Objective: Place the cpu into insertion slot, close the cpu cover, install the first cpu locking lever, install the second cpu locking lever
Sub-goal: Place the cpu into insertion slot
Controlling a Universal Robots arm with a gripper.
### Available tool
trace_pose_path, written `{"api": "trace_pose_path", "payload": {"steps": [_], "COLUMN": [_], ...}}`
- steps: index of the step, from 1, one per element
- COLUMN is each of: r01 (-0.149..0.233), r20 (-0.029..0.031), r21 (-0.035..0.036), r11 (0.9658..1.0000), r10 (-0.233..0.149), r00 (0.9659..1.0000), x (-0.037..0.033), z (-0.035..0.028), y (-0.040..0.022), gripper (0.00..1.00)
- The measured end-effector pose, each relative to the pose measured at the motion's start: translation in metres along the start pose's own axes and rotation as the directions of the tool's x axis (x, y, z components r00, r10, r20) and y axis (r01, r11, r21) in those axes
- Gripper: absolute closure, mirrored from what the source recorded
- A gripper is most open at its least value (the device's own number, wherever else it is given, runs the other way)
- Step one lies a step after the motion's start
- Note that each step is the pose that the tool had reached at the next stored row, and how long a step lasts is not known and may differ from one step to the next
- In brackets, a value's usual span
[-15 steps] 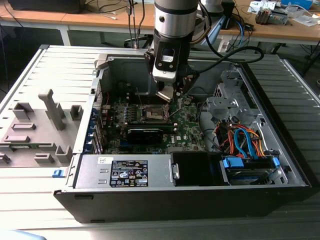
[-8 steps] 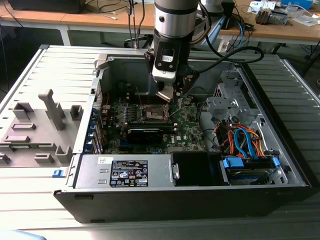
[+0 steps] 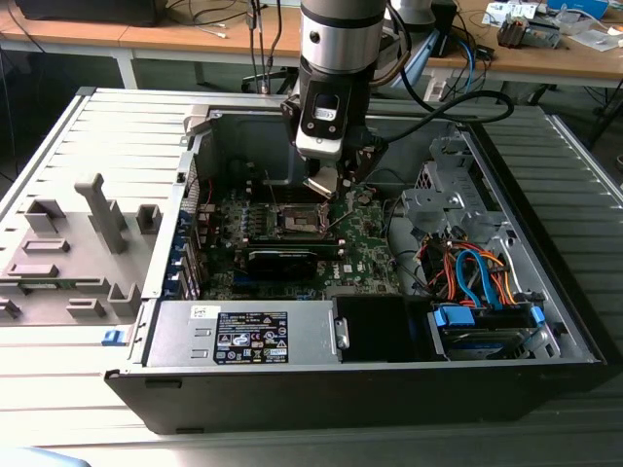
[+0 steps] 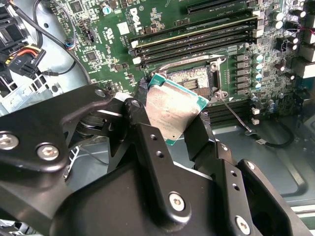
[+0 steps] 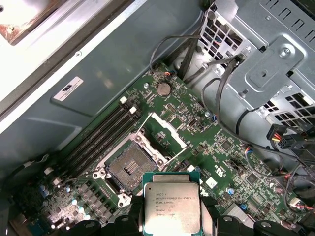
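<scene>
1. The black metal claw on the arm is squeezing a small flat square chip with a silvery-grey top, the cpu. It is gripping the chip by two opposite sides, so its fingers are closed only as far as the chip lets them.
2. The cpu is hanging in the air over the big green board inside the open metal computer case. It is touching nothing but the claw.
3. The small square socket with a dark middle and a silvery rim, the insertion slot, is lying bare. It is sitting lower than the chip and just beside it, not right under it. In the exterior view it is lying a little toward the exterior view's left of the claw.
4. The thin silvery frame with a window, the cpu cover, is standing swung open at one edge of the slot.
5. In the second wrist view the chip is hiding part of the slot.
6. I cannot tell if the chip's corners are lining up with the slot. The locking levers are hard to make out.
</scene>
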State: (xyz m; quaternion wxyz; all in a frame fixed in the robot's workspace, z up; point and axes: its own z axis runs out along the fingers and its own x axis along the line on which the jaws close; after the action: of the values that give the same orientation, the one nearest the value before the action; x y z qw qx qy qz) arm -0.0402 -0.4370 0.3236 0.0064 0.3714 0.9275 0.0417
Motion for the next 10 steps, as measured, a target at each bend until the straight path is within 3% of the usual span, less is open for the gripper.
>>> {"api": "trace_pose_path", "payload": {"steps": [10], "r01": [-0.010], "r20": [0.0008], "r21": [-0.0001], "r11": [1.0000], "r10": [0.010], "r00": [1.0000], "x": [0.0000], "z": [0.0000], "y": [0.0000], "gripper": [0.45]}}
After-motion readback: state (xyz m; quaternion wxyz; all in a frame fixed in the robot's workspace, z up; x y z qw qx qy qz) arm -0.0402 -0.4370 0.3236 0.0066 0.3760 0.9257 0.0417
